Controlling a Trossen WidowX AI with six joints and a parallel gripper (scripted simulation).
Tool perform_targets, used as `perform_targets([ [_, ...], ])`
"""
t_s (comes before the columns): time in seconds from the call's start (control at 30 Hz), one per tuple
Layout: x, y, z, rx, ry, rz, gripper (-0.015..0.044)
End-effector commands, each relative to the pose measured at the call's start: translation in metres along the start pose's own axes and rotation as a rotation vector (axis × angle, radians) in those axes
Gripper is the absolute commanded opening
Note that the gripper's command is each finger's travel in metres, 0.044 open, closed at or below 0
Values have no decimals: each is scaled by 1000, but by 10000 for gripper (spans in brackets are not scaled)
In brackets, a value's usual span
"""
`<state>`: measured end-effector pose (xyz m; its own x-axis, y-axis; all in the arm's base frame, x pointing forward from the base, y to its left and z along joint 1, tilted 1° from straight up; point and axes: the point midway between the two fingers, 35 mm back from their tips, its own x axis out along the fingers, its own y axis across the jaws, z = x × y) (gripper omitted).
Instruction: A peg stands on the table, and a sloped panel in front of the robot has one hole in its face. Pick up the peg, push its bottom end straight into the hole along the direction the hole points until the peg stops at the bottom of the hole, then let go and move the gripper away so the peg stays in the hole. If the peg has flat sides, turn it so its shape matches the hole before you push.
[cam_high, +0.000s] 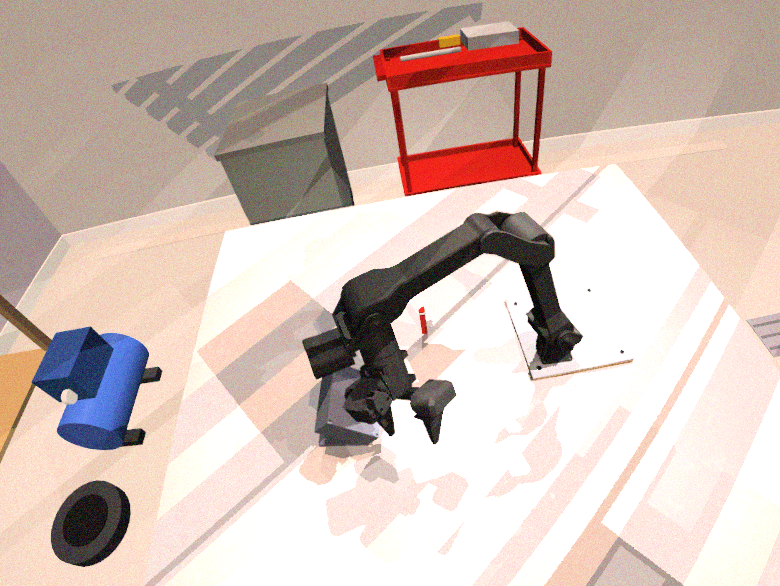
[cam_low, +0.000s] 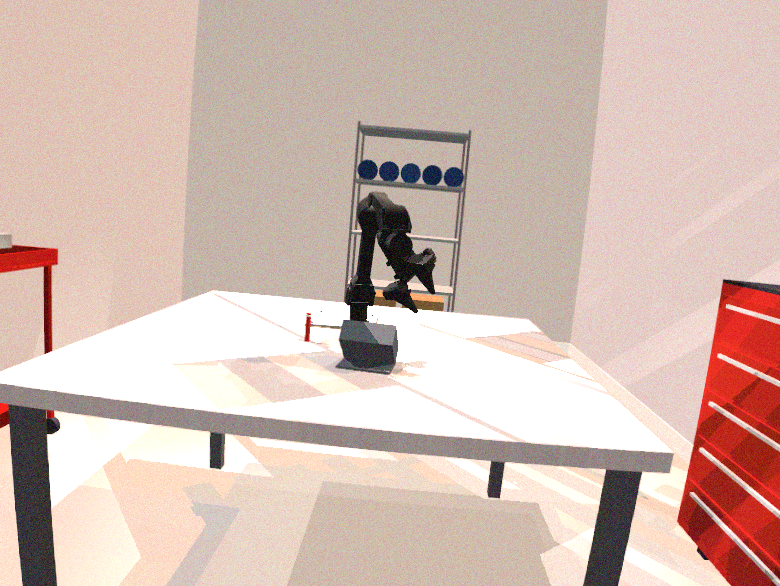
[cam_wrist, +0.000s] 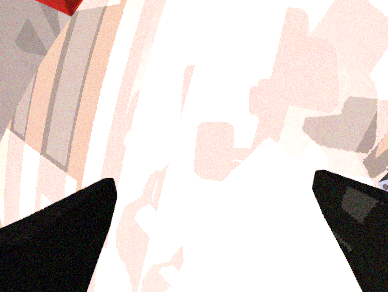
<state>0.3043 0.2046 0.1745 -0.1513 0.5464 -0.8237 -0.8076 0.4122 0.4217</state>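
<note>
A thin red peg (cam_high: 423, 322) (cam_low: 307, 328) with a pale band near its top stands upright on the table. The grey-blue sloped panel block (cam_high: 337, 420) (cam_low: 368, 346) stands left of and nearer the front than the peg in the top view; its hole is hidden behind the arm there and does not show in the exterior view. My gripper (cam_high: 413, 437) (cam_low: 424, 302) (cam_wrist: 217, 185) is wide open and empty, raised above the table beside the block, fingers pointing down at a slant. The peg is outside the wrist view; a sliver of the block shows at its right edge.
The arm reaches from its base plate (cam_high: 583, 366) over the table, its upper links passing above the peg's area. Beyond the table stand a red cart (cam_high: 469, 165), a grey cabinet (cam_high: 286, 179), a blue tank (cam_high: 104, 393) and red drawers (cam_low: 737, 428).
</note>
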Motion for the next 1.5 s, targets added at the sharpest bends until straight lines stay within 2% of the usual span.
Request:
perform_targets([
  [0.0, -11, -18, -16, -56, 13, -61, 440],
  [0.77, -67, -87, -113, -311, 175, -305, 440],
  [1.47, -112, -110, -214, -489, 421, -386, 440],
])
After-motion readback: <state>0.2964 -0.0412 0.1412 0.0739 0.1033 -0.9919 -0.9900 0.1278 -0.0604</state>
